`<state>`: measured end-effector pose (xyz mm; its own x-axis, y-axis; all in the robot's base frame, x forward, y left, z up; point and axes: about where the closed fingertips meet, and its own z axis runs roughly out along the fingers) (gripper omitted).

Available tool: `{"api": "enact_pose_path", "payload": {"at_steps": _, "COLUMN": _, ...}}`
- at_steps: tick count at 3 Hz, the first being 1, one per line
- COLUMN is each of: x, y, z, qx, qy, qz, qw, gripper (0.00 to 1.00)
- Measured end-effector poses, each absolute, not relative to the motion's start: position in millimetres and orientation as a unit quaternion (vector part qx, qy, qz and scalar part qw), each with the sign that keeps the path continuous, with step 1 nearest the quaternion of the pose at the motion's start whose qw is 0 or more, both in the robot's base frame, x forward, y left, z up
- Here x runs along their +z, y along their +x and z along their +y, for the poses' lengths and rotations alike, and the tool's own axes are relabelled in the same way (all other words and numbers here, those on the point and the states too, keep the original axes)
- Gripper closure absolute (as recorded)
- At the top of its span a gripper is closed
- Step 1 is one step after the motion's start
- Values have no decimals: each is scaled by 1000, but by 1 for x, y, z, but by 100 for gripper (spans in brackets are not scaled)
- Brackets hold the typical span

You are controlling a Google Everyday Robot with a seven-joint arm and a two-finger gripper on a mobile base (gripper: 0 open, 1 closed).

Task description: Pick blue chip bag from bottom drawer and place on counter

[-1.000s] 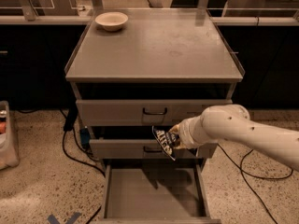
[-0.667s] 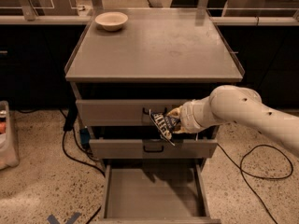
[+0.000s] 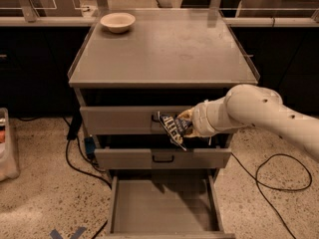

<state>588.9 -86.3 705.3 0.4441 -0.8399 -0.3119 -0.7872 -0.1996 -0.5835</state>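
My gripper (image 3: 185, 125) is shut on the blue chip bag (image 3: 174, 127), a small crumpled dark foil bag with white lettering. It holds the bag in the air in front of the top drawer's face, well above the bottom drawer (image 3: 162, 208). That drawer is pulled out and its grey floor is bare. The counter (image 3: 164, 49) is the flat grey top of the cabinet, above and behind the bag. My white arm reaches in from the right.
A cream bowl (image 3: 117, 22) stands at the counter's back left corner. The two upper drawers (image 3: 134, 119) are shut. Black cables (image 3: 79, 153) lie on the speckled floor left and right of the cabinet. A pale bin (image 3: 6, 143) sits at far left.
My gripper has risen with the chip bag, from the middle drawer's face up to the top drawer's face.
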Motion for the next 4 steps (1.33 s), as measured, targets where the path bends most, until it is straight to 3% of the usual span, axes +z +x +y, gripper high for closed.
{"api": "enact_pose_path", "payload": {"at_steps": 2, "x": 850, "y": 601, "z": -71, "qx": -67, "qy": -787, "qz": 447, "qw": 420, "gripper": 100}}
{"api": "enact_pose_path", "payload": {"at_steps": 4, "x": 937, "y": 634, "z": -48, "qx": -115, "qy": -806, "qz": 384, "qw": 435, "gripper": 100}}
